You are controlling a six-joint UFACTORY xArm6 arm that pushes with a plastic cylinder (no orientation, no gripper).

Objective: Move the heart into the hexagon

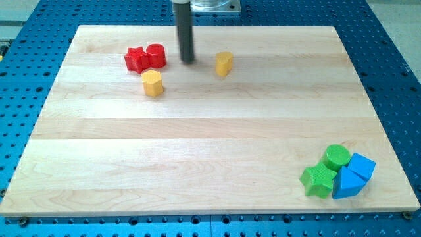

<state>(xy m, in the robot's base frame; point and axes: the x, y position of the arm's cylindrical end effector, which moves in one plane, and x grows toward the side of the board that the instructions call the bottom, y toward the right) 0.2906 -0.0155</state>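
- Wooden board (210,131) lying flat on a blue perforated table (26,59), serving as the sliding surface; placed so every block stays within reach of the rod
- Dark rod hanging straight down near the board's top edge, my tip (188,62) resting at board height between the yellow heart and the red pair; no jaws on this rig, nothing gripped, contact by pushing only
- Blue blocks (352,175), two, pressed together well away from my tip at the view's bottom right, exact shapes hard to tell
- Green star (318,180) and green cylinder (337,156) touching the blue pair, same far cluster, out of the way of the task
- Red star (136,59) and red cylinder (156,54) touching each other, just to the view's left of my tip
- Yellow hexagon (152,83), the target, below and to the view's left of my tip
- Yellow heart (223,64), the task's thing, near my tip on the view's right, apart from it; judged: tip stands on the wrong side for a push toward the hexagon, so going round to the heart's far side seems needed
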